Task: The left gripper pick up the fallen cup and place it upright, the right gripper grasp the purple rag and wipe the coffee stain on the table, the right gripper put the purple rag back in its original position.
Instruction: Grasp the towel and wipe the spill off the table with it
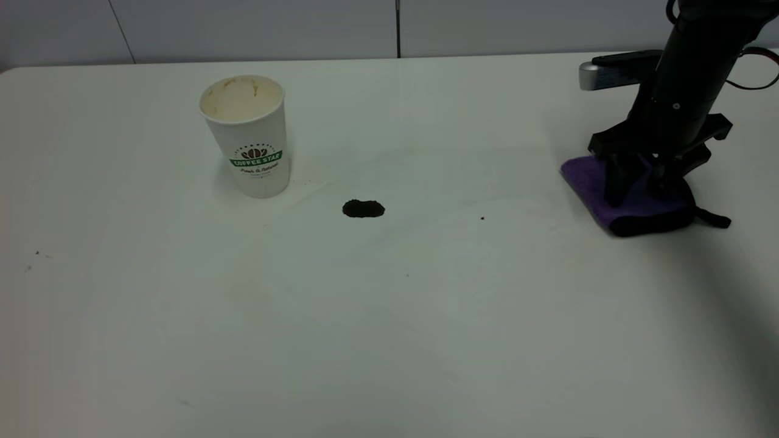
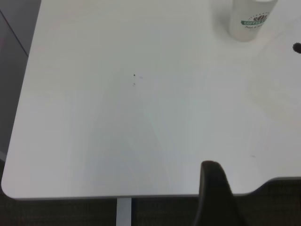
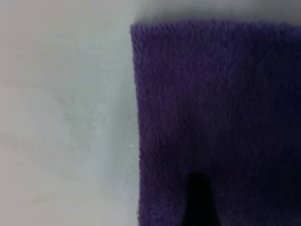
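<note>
The white cup [image 1: 246, 137] with the green COFFEE STAR band stands upright on the table [image 1: 389, 316] at the back left, its cream inside showing. It also shows in the left wrist view [image 2: 247, 21]. The dark coffee stain [image 1: 363, 208] lies to its right, near the table's middle. The purple rag [image 1: 633, 207] lies at the right. My right gripper [image 1: 639, 188] is down on the rag, open, its fingers spread across the cloth; one fingertip [image 3: 200, 197] rests on the purple pile. My left gripper [image 2: 221, 197] hangs over the table's near left corner, far from the cup.
The rag's black loop tab [image 1: 715, 219] sticks out to the right. A few tiny dark specks [image 1: 482, 218] dot the tabletop. The table's edge and corner [image 2: 14, 188] show below the left gripper. A grey wall runs behind the table.
</note>
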Controlling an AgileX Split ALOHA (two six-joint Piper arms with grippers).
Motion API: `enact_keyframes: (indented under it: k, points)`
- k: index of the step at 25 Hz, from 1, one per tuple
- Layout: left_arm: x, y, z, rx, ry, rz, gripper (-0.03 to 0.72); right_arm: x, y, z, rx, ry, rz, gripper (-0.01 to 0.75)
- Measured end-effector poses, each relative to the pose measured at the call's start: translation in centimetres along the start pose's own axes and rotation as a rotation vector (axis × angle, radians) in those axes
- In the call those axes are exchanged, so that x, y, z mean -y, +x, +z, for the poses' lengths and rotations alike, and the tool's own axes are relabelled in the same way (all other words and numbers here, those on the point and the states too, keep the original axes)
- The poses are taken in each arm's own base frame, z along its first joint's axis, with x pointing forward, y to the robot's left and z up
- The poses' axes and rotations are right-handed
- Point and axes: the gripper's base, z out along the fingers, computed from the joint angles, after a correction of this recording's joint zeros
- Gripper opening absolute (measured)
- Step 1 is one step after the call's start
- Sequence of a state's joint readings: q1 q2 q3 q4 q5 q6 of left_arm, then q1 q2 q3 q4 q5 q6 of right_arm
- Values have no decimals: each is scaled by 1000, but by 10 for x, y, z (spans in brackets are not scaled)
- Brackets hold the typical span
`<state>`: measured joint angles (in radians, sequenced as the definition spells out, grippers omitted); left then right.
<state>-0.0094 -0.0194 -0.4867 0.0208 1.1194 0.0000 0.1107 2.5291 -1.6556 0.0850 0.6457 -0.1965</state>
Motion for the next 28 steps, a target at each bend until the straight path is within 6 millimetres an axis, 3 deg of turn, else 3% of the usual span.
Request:
enact_keyframes:
  k: [4,6,11,16,19,24,28]
  points:
    - [0,0,0,0,0,0,464,0,0,6,-2,1,-1,494]
    - [0,0,0,0,0,0,464,1,-1,7,-1,2,1,422]
    - [0,0,0,0,0,0,464,-3,-1,10,4,-46,25,86]
    - [0,0,0,0,0,0,464,-21,-11,2,11,-141,11,51]
    - [0,0,0,0,-1,0,464,-51,-29,-23,21,-181,-53,51]
    - [0,0,0,0,-1,6,464,-124,-64,-84,104,-190,-185,51]
    - [0,0,0,0,-1,0,464,-184,-65,-98,107,-153,-287,51]
